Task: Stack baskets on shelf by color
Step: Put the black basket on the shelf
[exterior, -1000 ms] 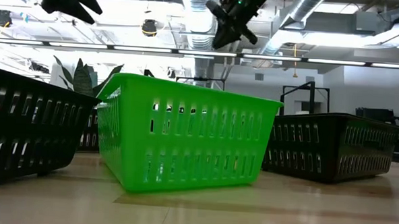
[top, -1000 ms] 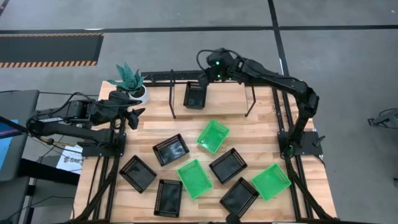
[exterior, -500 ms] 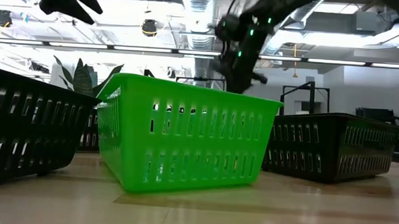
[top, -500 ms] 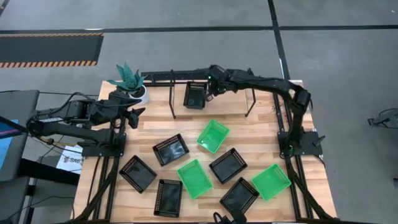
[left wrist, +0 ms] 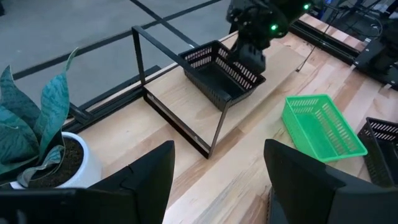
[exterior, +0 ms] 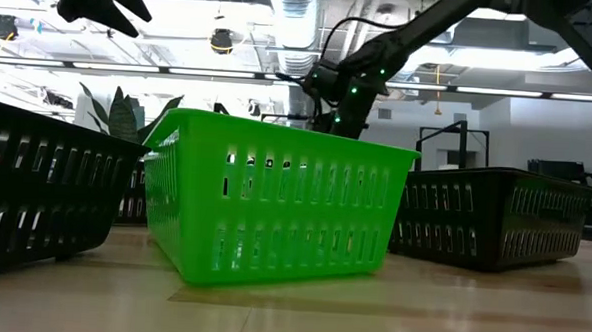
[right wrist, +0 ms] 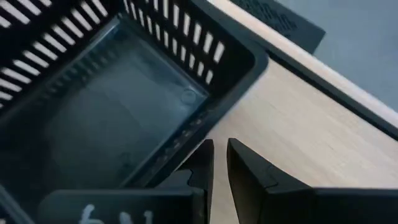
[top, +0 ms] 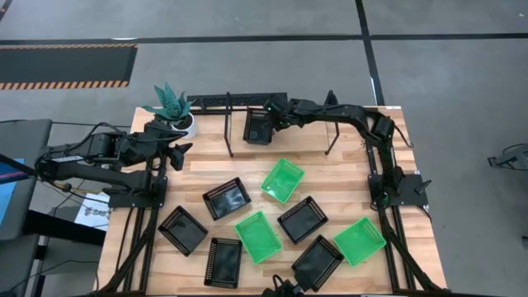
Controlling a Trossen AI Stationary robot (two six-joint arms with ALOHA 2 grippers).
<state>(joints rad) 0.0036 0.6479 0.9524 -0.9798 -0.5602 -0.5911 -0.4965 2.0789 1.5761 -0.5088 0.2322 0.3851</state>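
Both arms are matte black jointed links trailing black cables, the right arm [top: 355,115] showing small green lights near its wrist.
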